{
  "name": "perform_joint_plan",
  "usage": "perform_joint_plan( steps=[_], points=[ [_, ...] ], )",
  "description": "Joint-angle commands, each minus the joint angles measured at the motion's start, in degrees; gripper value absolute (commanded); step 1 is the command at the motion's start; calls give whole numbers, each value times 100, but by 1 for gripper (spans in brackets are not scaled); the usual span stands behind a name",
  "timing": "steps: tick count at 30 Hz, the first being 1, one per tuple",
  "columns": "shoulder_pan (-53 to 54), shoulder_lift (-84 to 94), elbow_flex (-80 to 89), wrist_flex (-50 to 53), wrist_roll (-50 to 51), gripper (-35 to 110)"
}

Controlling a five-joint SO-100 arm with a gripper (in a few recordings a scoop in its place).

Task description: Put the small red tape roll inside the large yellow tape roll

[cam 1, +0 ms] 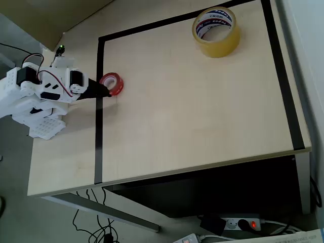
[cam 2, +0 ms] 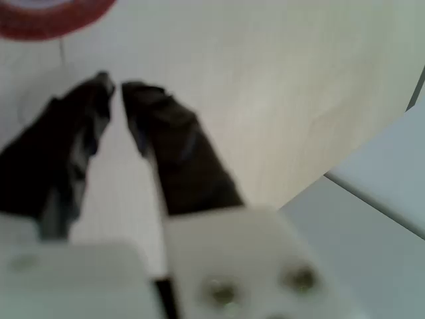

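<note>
From overhead you've got the small red tape roll (cam 1: 112, 83) lying flat on the table (cam 1: 192, 111), just inside the black tape border (cam 1: 99, 101) on the left side. Your gripper (cam 1: 105, 91) comes in from the left, and its dark fingertips sit right at the roll's lower left edge, looking like they touch it.

In the wrist view the roll (cam 2: 50, 16) peeks in at the top left corner, a bit past the tips (cam 2: 99, 90) and off to the left. The jaws are nearly closed, only a thin gap at the tips with bare table showing through, so you're not holding anything.

The large yellow tape roll (cam 1: 216, 31) stands well apart, up near the far right corner in the overhead view.
</note>
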Motion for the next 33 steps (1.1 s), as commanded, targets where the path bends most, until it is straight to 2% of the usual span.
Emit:
perform_joint_plan(
  steps=[1, 15, 19, 25, 32, 33],
  points=[
    [-2013, 158, -18, 1046, 220, 0],
    [-1986, 158, -18, 1046, 211, 0],
    [-756, 158, -18, 1046, 211, 0],
    [659, 158, -18, 1055, 211, 10],
    [1239, 149, -18, 1046, 202, 0],
    [1204, 149, -18, 1046, -220, 0]
  ],
)
